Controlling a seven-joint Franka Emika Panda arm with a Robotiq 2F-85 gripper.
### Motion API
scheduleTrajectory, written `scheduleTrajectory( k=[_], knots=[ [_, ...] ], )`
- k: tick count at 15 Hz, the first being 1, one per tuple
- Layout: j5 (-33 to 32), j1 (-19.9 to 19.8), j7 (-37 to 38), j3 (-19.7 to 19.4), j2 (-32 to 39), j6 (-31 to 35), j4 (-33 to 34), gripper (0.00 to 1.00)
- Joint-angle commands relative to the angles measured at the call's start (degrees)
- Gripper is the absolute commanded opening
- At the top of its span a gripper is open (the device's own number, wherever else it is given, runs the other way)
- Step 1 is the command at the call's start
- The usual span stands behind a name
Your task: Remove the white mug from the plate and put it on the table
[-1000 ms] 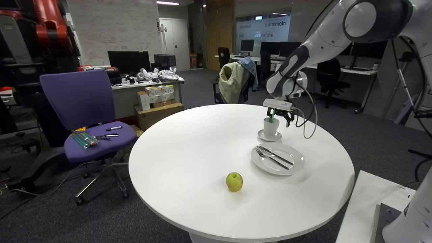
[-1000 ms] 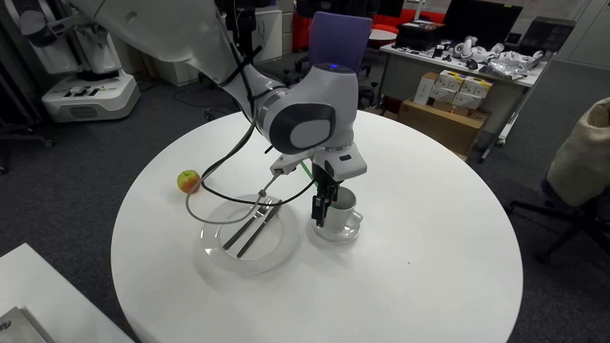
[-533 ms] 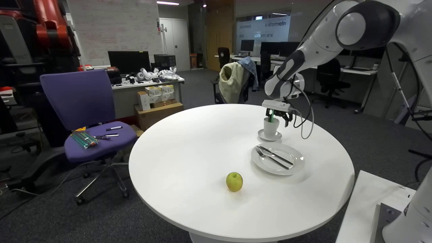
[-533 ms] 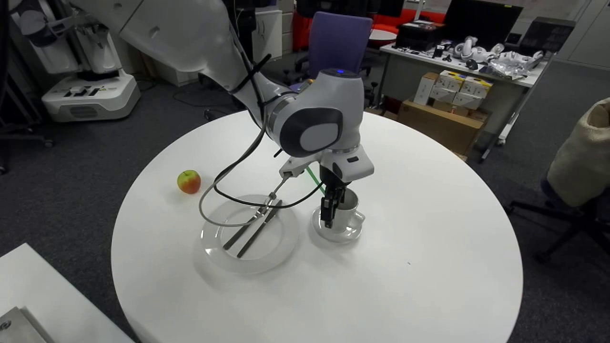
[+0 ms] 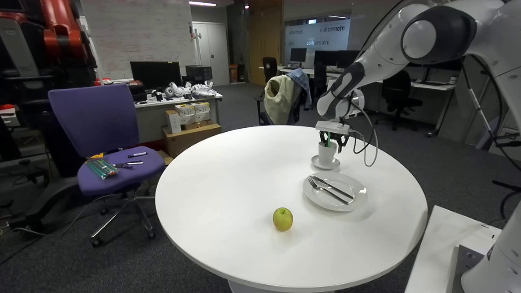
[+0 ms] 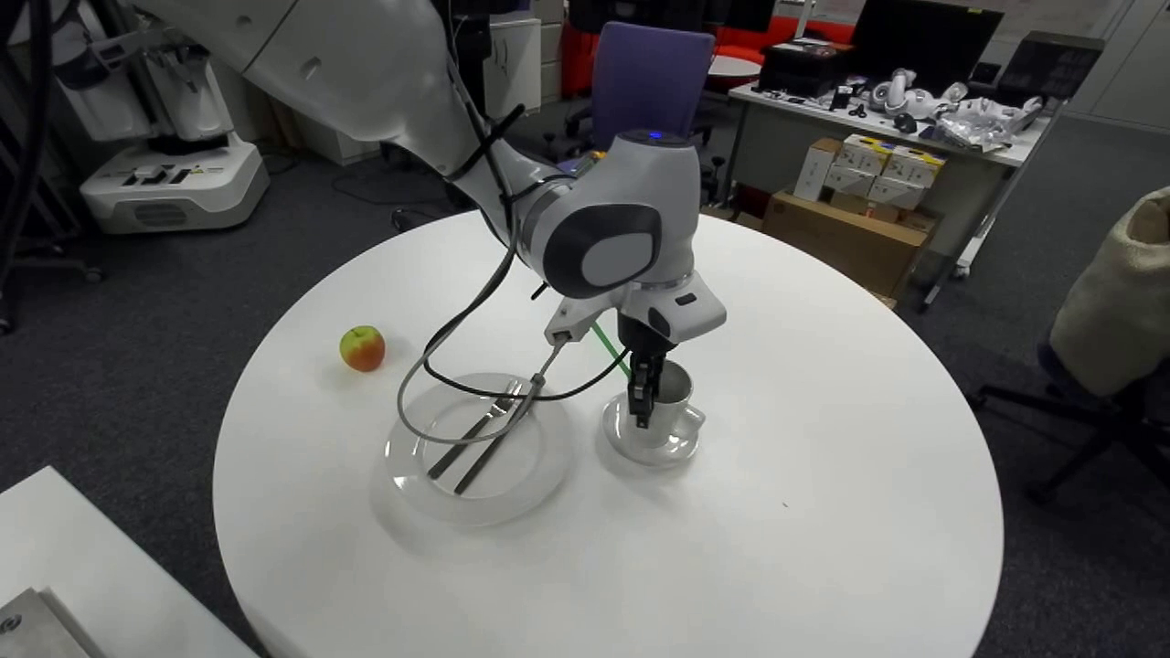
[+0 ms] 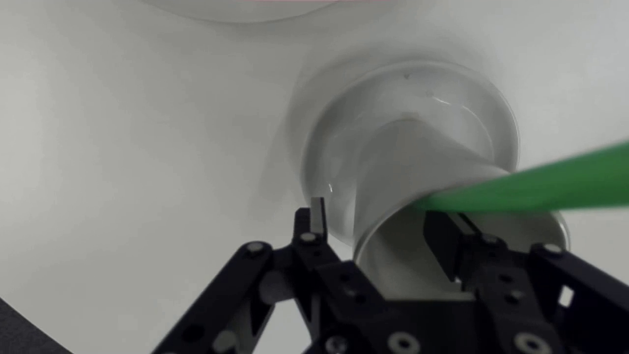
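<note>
Jaws apart, a black gripper [image 7: 377, 223] straddles the wall of a cup-shaped white mug [image 7: 400, 160] on a round white saucer [image 7: 457, 91], the grasp seemingly needing a pinch, then lift.

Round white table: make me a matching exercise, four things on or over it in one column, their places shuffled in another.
Things:
1. white mug
2. apple
3. fork
4. gripper

Places:
A. beside the knife, on the large plate
B. astride the white mug's rim
C. directly on the table
D. on the saucer

Pairs: 1-D, 2-C, 3-A, 4-B.
</note>
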Motion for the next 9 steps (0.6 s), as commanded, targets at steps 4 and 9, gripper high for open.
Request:
scheduleTrajectory(
  k=[4, 9],
  knots=[
    [0.2, -1.0, -4.3, 0.0, 0.2, -0.9, 1.3, 0.05],
    [0.7, -0.8, -7.4, 0.4, -3.0, 0.3, -1.1, 0.02]
  ],
)
